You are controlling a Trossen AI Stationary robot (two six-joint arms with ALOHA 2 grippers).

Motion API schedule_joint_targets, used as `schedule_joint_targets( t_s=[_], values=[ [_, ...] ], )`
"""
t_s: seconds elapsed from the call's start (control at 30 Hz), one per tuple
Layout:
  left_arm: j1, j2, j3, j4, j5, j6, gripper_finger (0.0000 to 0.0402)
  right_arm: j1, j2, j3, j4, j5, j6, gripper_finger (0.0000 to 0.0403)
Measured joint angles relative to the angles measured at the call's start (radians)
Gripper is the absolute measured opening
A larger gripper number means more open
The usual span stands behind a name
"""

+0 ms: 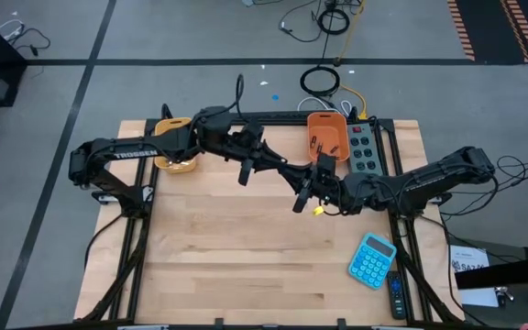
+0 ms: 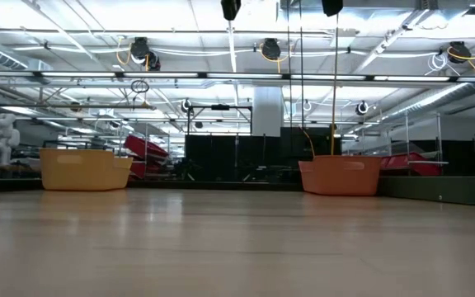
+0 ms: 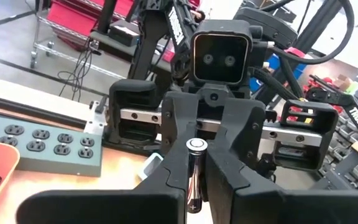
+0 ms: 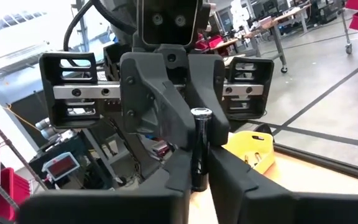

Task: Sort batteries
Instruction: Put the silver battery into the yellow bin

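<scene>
While the two arms meet nose to nose above the middle of the counter [image 1: 246,266], a single battery [image 3: 195,177] stands upright between them, gripped from both sides. In the left wrist view the left gripper [image 3: 195,186] has its fingers pinching the dark cylinder low in the frame, its silvery cap showing at centre. The right wrist view shows the same battery [image 4: 199,149] at frame centre, with the right gripper [image 4: 197,180] and its fingers closed against its lower part. In the high view the grippers meet just right of centre, the left gripper [image 1: 278,161] coming from the upper left and the right gripper [image 1: 324,194] from the right.

Behind them, at the upper middle, the orange bin [image 1: 327,135] holds a few dark batteries [image 1: 319,143], beside a grey power strip [image 1: 365,147]. A yellow bin [image 1: 174,147] sits at the upper left edge of the counter. The blue calculator [image 1: 372,260] lies at the lower right.
</scene>
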State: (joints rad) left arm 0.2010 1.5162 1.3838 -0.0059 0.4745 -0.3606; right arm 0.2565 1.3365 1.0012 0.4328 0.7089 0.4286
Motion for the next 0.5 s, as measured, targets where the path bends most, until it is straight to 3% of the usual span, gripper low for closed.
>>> schedule_joint_targets(
  t_s=[0.3, 0.5],
  values=[
    [0.006, 0.005, -0.002, -0.012, -0.007, -0.028, 0.0030, 0.001, -0.005, 0.002, -0.074, -0.017, 0.058, 0.0187],
    [0.040, -0.042, -0.003, -0.115, -0.078, -0.050, 0.0030, 0.009, -0.080, 0.002, -0.355, -0.010, 0.192, 0.0213]
  ],
)
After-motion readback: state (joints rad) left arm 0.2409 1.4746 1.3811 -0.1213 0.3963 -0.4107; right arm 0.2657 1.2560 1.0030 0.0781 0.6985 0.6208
